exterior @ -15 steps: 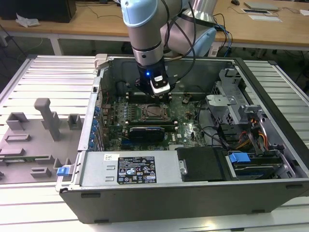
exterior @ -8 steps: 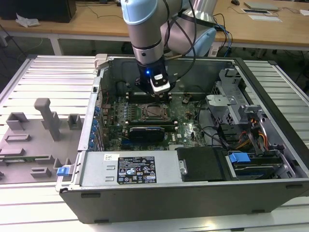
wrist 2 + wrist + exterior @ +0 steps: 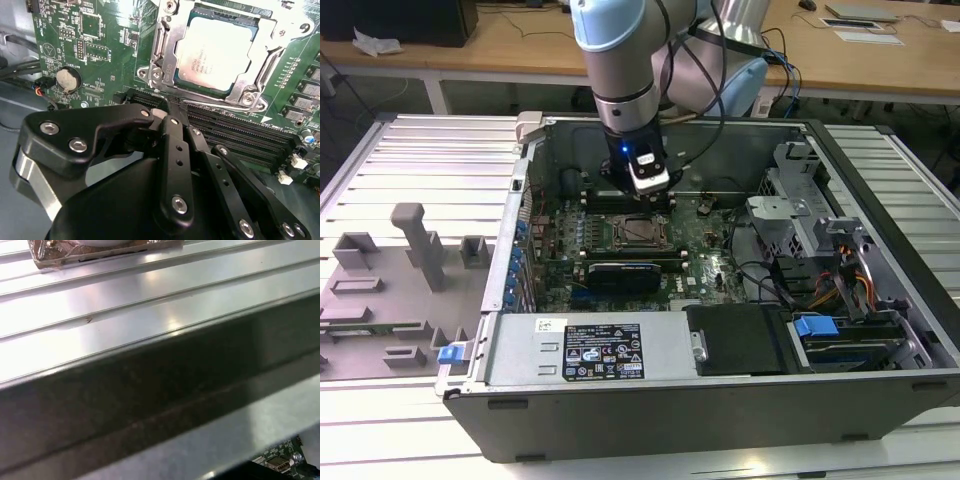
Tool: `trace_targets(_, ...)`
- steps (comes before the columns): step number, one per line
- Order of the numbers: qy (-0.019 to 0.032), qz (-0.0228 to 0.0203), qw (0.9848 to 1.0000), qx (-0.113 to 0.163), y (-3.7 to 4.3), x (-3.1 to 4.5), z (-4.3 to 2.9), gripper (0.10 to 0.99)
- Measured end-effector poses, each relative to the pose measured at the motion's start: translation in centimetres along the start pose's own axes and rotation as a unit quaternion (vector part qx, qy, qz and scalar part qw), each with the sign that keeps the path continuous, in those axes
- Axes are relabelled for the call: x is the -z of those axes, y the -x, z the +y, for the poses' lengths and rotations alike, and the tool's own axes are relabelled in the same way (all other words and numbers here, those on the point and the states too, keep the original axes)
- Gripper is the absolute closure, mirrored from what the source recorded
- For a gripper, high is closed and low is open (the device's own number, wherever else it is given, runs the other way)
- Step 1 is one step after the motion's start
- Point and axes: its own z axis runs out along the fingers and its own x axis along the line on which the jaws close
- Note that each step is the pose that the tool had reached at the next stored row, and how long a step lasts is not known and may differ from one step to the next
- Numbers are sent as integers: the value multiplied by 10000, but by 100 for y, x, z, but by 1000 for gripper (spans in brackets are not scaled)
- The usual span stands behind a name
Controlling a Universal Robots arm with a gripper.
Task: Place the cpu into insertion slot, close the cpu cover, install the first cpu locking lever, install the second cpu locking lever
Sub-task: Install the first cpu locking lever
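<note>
The cpu (image 3: 215, 52), a pale silver square chip, lies flat in the insertion slot (image 3: 640, 232) on the green board. The cpu cover (image 3: 167, 60), a thin silver frame, lies down around it with the chip showing through its window. Silver lever rods run along two sides of the socket. My gripper (image 3: 169, 104) hangs just above the board beside the socket, over the black memory slots (image 3: 235, 132). Its black fingers (image 3: 175, 150) meet at the tips, shut, with nothing seen between them. In the exterior view the gripper (image 3: 653, 198) stands just behind the socket.
The open computer case (image 3: 720, 400) lies on a ribbed metal table (image 3: 410, 160). A black expansion card (image 3: 625, 272) sits in front of the socket, with the drive cage and cables (image 3: 820, 270) at the exterior view's right. Grey fixtures (image 3: 415, 240) stand on the left. A round coin battery (image 3: 67, 79) sits on the board.
</note>
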Motion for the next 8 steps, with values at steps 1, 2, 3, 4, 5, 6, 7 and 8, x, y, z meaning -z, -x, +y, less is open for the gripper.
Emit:
trace_targets(1,-4,-3,10000,-20,-2,-9,-1,980)
trace_targets(2,-8,-6,10000,-35,-3,-15,-2,980)
trace_targets(3,-14,-9,10000,-57,-5,-22,-4,980)
trace_targets(4,-18,-12,10000,-71,-6,-28,-6,980)
trace_targets(5,-17,-17,9999,-98,-8,-43,-6,980)
trace_targets(6,-25,-19,9999,-117,-10,-49,-9,980)
trace_targets(7,-27,-20,9999,-120,-10,-50,-9,980)
trace_targets(8,-27,-19,9999,-120,-10,-50,-9,980)
